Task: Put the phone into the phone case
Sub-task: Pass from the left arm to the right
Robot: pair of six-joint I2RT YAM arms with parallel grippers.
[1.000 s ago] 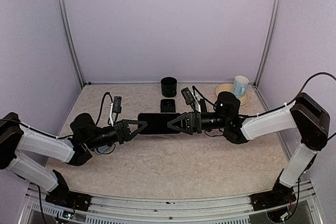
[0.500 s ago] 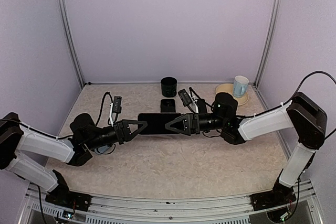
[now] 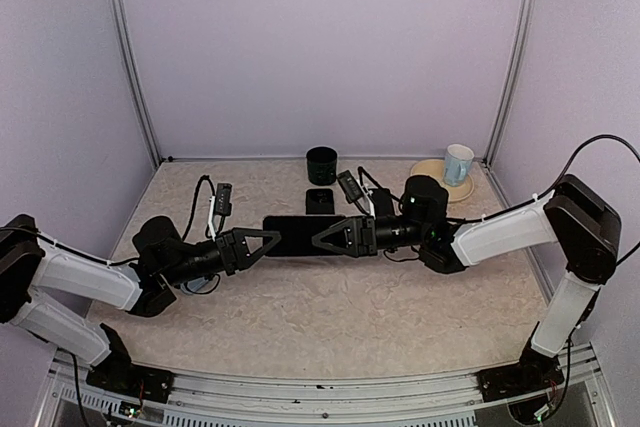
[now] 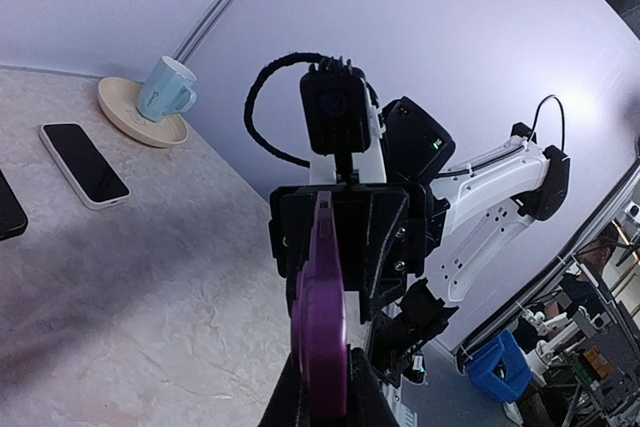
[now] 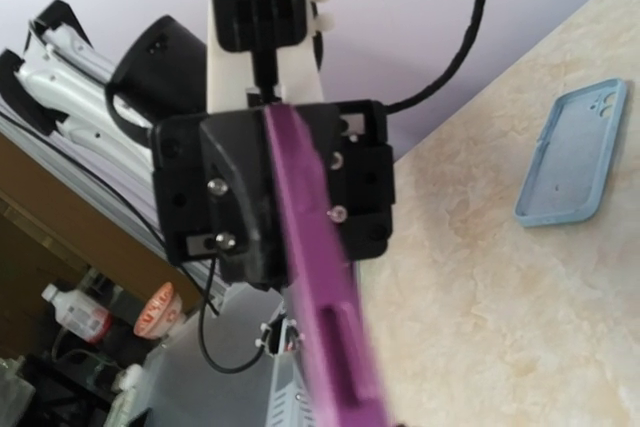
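Note:
A purple phone case hangs edge-up above the middle of the table, between both arms. From above it is a dark slab; I cannot tell whether the phone sits inside it. My left gripper is shut on its left end, with the fingers pressed against both sides. My right gripper is around the right end. The purple edge, with a side cutout, runs down between its jaws. Those fingertips are out of frame, so their contact is unclear.
A phone in a white rim lies on the table near a plate holding a pale blue mug. A light-blue case lies flat on the table. A black cup and a small black block sit at the back.
The right arm has slid left, further along the case's right end, and its jaws have narrowed. The left arm and the case have stayed still.

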